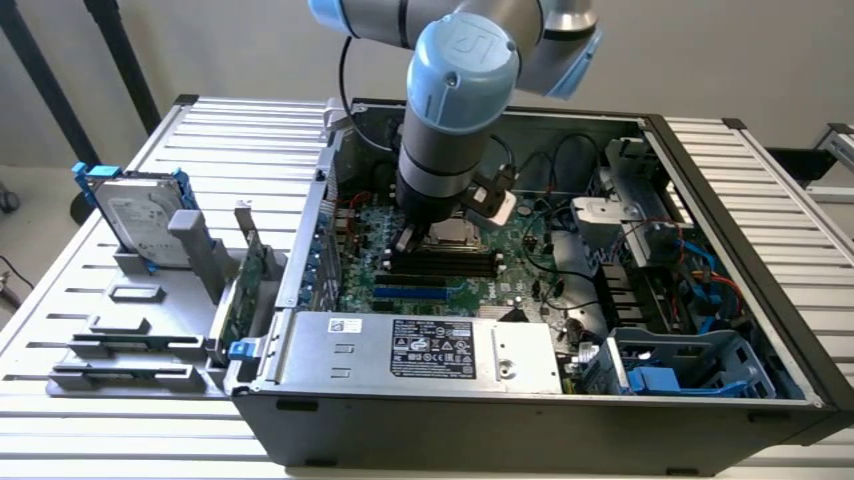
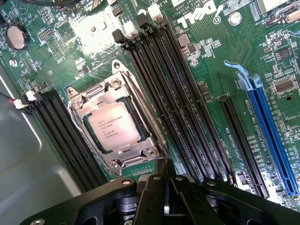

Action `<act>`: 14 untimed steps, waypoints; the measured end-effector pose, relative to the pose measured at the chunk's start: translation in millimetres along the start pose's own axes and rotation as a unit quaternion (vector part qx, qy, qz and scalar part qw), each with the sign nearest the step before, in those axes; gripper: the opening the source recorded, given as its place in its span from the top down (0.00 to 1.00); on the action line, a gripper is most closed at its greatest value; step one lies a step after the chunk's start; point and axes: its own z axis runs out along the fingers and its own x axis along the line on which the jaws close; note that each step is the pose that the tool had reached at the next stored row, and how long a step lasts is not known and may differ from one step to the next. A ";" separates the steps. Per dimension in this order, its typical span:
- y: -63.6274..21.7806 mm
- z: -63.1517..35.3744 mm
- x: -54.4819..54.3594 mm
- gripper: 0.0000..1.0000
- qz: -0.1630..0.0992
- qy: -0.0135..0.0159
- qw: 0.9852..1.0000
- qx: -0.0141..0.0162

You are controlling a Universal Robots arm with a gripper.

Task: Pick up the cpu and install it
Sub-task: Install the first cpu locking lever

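The cpu [image 2: 113, 126], a small square chip with a dull silver top, lies flat in the motherboard socket inside its metal frame [image 2: 114, 121]. Black memory slots [image 2: 176, 108] run along both sides of the socket. My gripper [image 2: 163, 174] hangs just above the green board beside the socket, its two black fingers pressed together with nothing between them. In the exterior view the arm [image 1: 447, 130] reaches down into the open computer case, and the gripper [image 1: 424, 238] is low over the socket [image 1: 461, 236].
A grey power supply box with a black label [image 1: 427, 350] fills the case's near side. A silver hard drive with blue rails [image 1: 136, 212] stands in a grey holder on the exterior view's left. Cables [image 1: 587, 215] and a blue drive bay [image 1: 681, 365] crowd the exterior view's right.
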 end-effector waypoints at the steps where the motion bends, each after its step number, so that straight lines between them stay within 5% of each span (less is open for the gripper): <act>1: 0.0 0.1 0.1 0.89 0.000 0.001 1.000 0.000; 7: -1.1 -3.5 1.4 0.89 -0.002 0.000 1.000 -0.001; 14: -7.5 -28.3 10.0 0.89 -0.003 0.000 1.000 0.000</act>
